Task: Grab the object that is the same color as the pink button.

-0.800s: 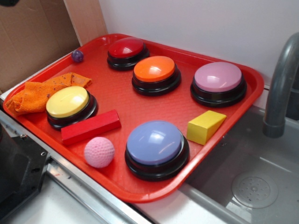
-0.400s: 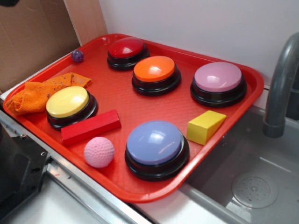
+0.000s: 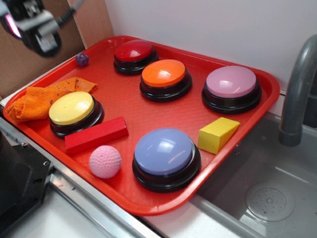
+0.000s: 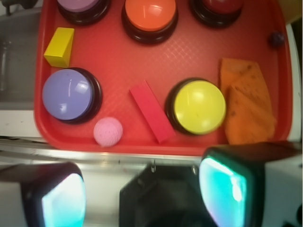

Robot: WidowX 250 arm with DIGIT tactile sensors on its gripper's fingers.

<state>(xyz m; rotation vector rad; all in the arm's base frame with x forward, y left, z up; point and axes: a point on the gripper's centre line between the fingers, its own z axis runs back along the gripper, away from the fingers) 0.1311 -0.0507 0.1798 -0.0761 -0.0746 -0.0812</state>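
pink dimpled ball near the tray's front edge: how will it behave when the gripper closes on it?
The pink ball is round and sits free on the flat red tray, so an off-centre touch would probably roll it. Its dimpled surface likely gives some grip. The red block and tray rim beside it might stop a roll. It looks small, probably light.

My fingers (image 4: pixel 144 191) stand spread wide at the bottom of my view, one pad (image 4: pixel 61 198) to the left and one (image 4: pixel 225 187) to the right, both above the near edge of the red tray (image 4: pixel 189 56). Beyond them the pink ball (image 4: pixel 108 131) lies near the tray's front rim, just beside the blue-lavender button (image 4: pixel 67 94). The red block (image 4: pixel 152 117) lies slanted between the ball and the yellow button (image 4: pixel 199 107), whose far side meets the orange cloth (image 4: pixel 247 106).
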